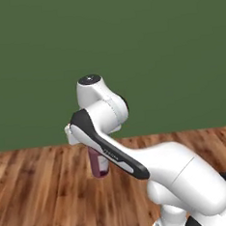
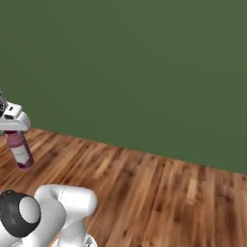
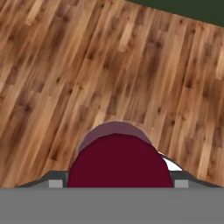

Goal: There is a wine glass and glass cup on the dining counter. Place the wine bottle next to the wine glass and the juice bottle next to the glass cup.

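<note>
Above the wood floor [image 2: 144, 193], with a plain green wall [image 1: 128, 45] behind, the white arm carries the juice bottle [image 2: 19, 150] in mid-air. The hand [image 2: 13, 126] is closed partway around the bottle's top, its jaws against the cap. The bottle hangs straight below the hand, long axis nearly upright, leaning slightly, its base well clear of the floor. From the left base camera its dark red body [image 1: 98, 164] shows just under the forearm, half hidden by it. From the hand camera the round maroon cap [image 3: 119, 162] sits directly beneath the hand, with floorboards above and to either side of it in the view.

No dining surface, wine glass or glass cup can be seen from here, so which way the target lies cannot be told. The bottle appears to be in transit, and the juice half of the task looks unfinished. Open room surrounds the bottle on all sides; the wall stands well beyond it. The likely risk is the bottle swinging or slipping, since the grip is only at its top.
</note>
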